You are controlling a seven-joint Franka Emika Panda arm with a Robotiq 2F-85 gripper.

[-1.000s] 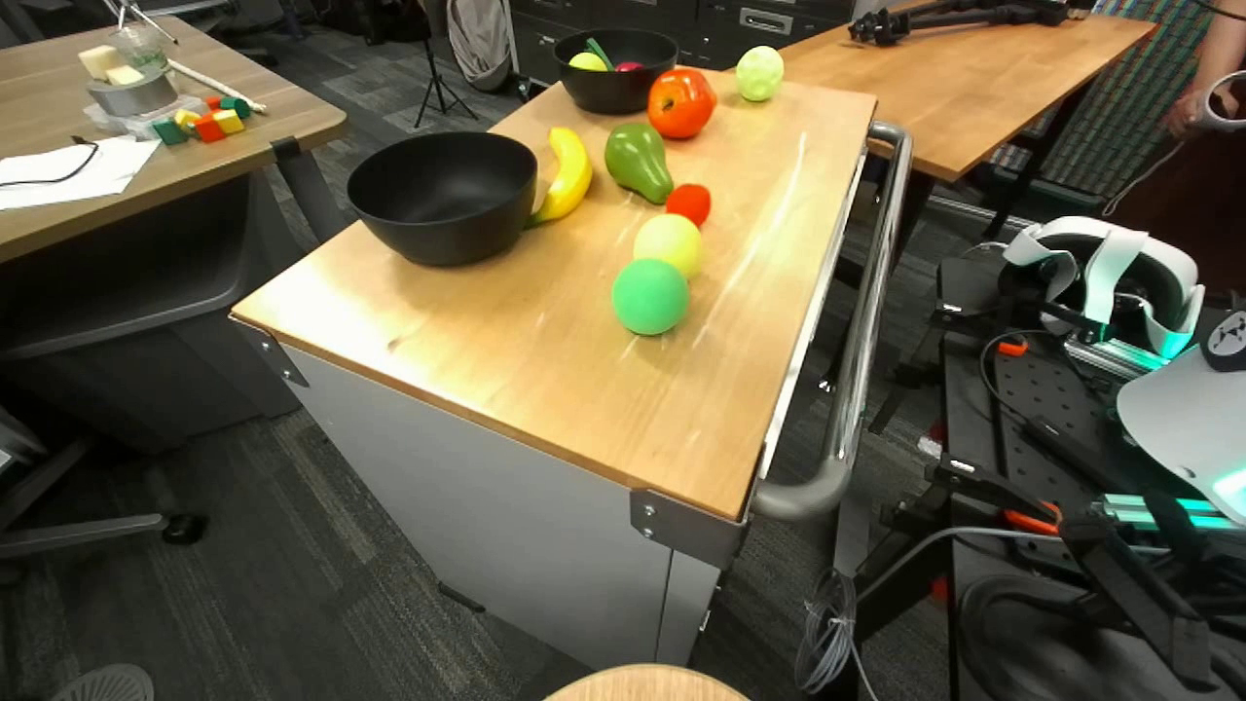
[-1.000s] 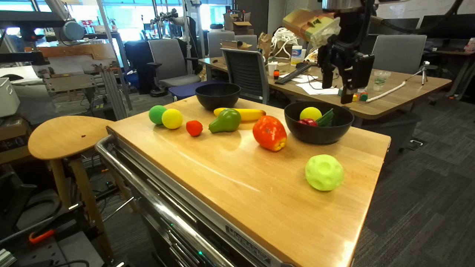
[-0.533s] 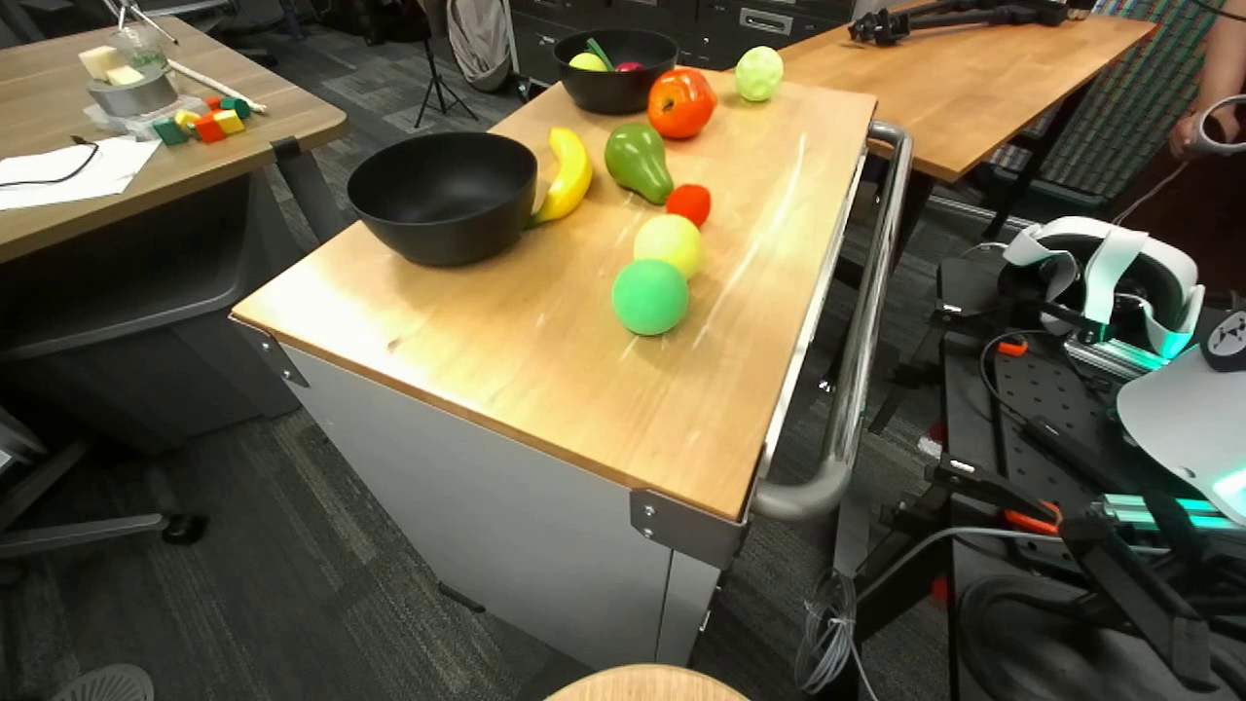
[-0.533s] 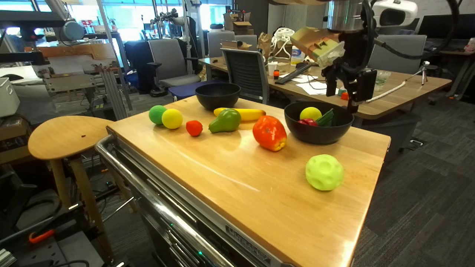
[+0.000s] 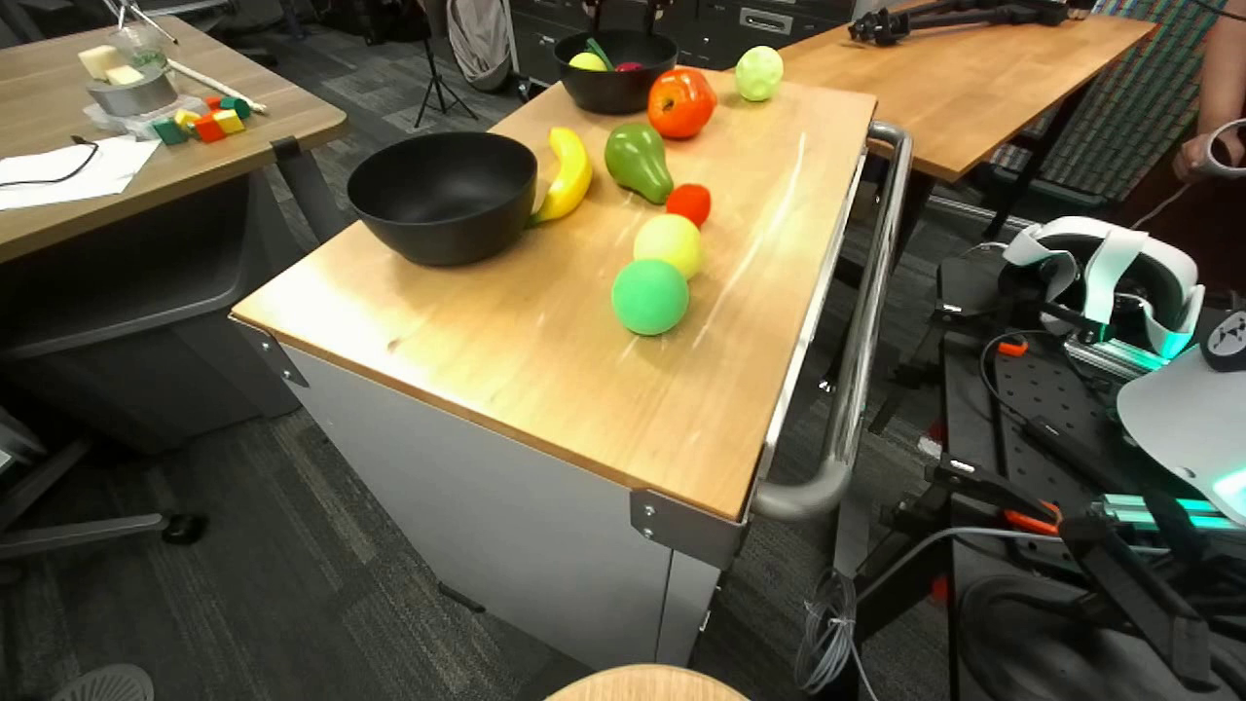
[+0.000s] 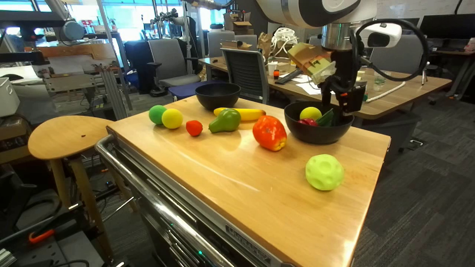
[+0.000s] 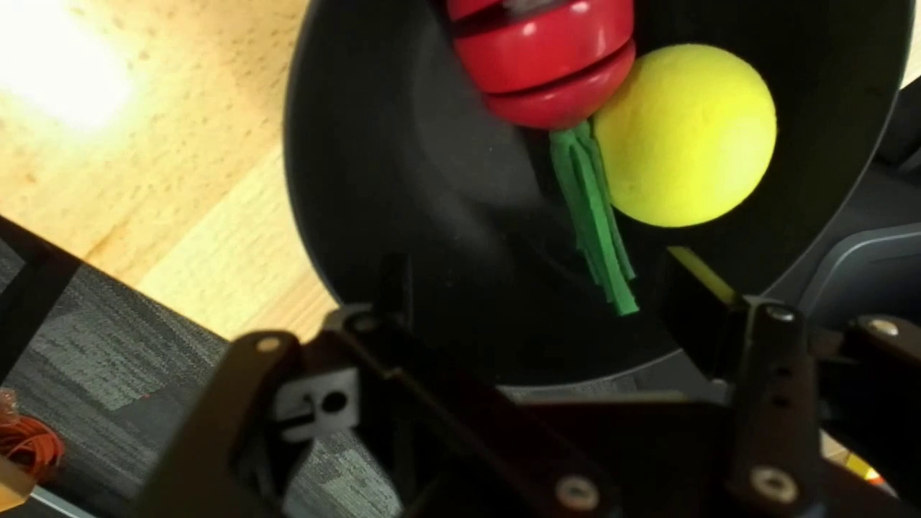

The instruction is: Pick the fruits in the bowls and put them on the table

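Inside the black bowl (image 6: 315, 136), the glossy red toy radish (image 7: 550, 65) is partly hidden in both exterior views; the wrist view bares its slits and strappy green leaves (image 7: 593, 208) but crops it above. Just beside it sits a smooth yellow ball (image 7: 687, 137); at the bowl hangs the gripper (image 7: 545, 298), released, its parted fingers (image 5: 650, 18) cropped in an exterior view.

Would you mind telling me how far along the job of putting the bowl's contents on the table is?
Not done yet: the banana, green pear-shaped fruit and red-orange fruit lie on the tabletop, though who put them there cannot be told. In hand: nothing gripped; the claw stands open at one black bowl. Remaining: the yellow ball and leafy red piece inside that bowl.
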